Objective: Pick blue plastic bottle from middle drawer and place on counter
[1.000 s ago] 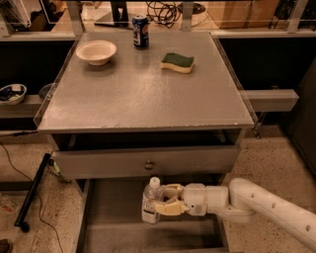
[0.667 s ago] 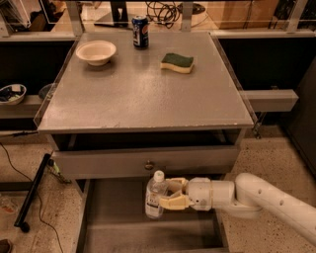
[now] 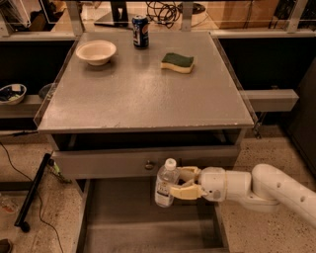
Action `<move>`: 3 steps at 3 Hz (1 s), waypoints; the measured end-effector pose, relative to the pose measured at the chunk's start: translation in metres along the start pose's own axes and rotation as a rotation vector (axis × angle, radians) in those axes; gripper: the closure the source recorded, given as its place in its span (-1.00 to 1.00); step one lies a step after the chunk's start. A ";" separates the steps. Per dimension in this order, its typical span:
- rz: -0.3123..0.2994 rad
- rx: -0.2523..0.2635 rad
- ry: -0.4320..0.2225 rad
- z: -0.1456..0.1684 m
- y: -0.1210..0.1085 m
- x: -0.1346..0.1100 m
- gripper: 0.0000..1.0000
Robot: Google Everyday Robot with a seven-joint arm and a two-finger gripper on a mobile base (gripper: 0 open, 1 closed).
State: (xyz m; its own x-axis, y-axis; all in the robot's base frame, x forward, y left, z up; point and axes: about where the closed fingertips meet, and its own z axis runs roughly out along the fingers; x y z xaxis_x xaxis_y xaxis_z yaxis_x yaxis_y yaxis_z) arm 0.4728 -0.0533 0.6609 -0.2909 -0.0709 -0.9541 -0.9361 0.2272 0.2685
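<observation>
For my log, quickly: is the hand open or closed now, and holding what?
Hand: closed on the bottle, over the open drawer.

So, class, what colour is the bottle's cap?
White, camera view; the hand grips the bottle over the drawer.

Lab-like workspace: speckled floor [image 3: 279, 148], loose cables [image 3: 164, 9], guarded counter [image 3: 143, 96]; pincer [image 3: 177, 183] holding blue plastic bottle [image 3: 165, 187] above middle drawer [image 3: 126, 220].

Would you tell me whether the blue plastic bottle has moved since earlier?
Yes. The gripper, over the middle drawer, has raised the blue plastic bottle and shifted it right: its cap, earlier below the brass knob, is now level with it.
</observation>
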 end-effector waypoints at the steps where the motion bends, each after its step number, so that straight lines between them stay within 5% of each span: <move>1: -0.038 0.045 0.000 -0.030 0.001 -0.033 1.00; 3: -0.069 0.057 -0.007 -0.047 0.013 -0.054 1.00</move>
State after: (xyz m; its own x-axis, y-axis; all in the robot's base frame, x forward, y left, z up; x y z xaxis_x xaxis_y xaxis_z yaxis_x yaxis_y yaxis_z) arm 0.4669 -0.0922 0.7217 -0.2245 -0.0815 -0.9711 -0.9409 0.2774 0.1943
